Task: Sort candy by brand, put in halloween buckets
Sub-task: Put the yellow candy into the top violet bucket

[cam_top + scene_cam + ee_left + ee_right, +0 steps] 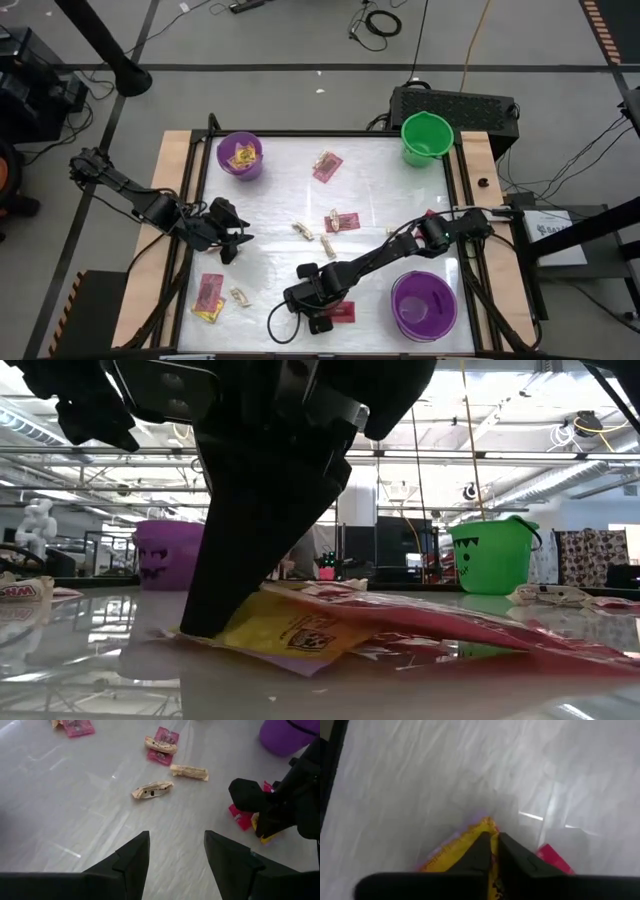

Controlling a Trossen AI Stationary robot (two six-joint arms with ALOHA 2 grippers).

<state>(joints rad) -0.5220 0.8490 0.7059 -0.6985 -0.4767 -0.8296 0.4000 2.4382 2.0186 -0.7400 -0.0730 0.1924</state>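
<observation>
Glossy white surface, shiny candy wrappers, plastic buckets and matt black robot hands.

The surface (380,190) looked smooth, white and glossy, streaked with light and mirroring the things on it; its side rails (172,170) looked like pale bare wood. The yellow packet (290,630) and the red packet (450,622) looked like thin, crinkled, shiny film. The tan pieces (152,790) wore wrinkled wrappers, paper or film, hard to tell. The green bucket (492,555) and the purple bucket (168,553) looked like smooth moulded plastic with a soft sheen. The right hand (492,851), pinched on the yellow packet, and the left hand (175,860) both looked like matt black hard plastic.
</observation>
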